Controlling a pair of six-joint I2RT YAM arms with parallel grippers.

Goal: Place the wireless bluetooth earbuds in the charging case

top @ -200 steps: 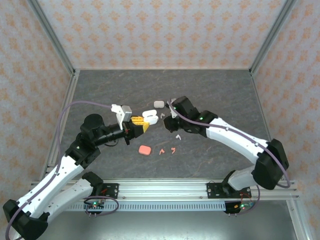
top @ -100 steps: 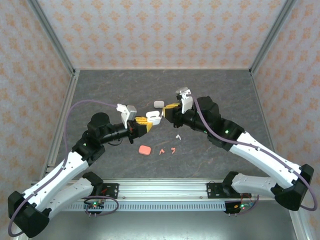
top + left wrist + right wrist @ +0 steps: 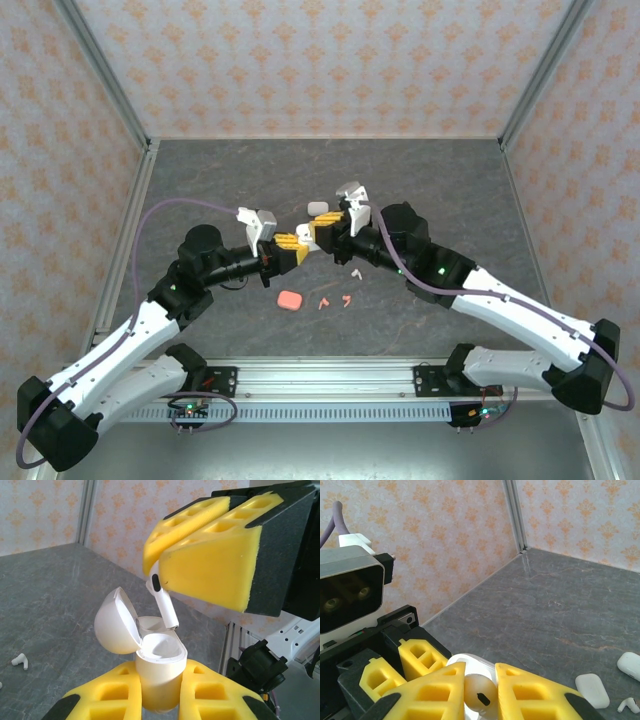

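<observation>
Now right gripper (image 3: 159, 575) pinches white earbud (image 3: 166, 605), stem angled down, just above open charging case (image 3: 159, 667) clamped upright in left gripper (image 3: 158, 692).

Within the last second the right hand (image 3: 323, 227) has rolled its wrist over and drawn in toward the left hand (image 3: 292, 241), which barely moved, bringing the white earbud (image 3: 163, 599) just over the open charging case (image 3: 152, 655).
</observation>
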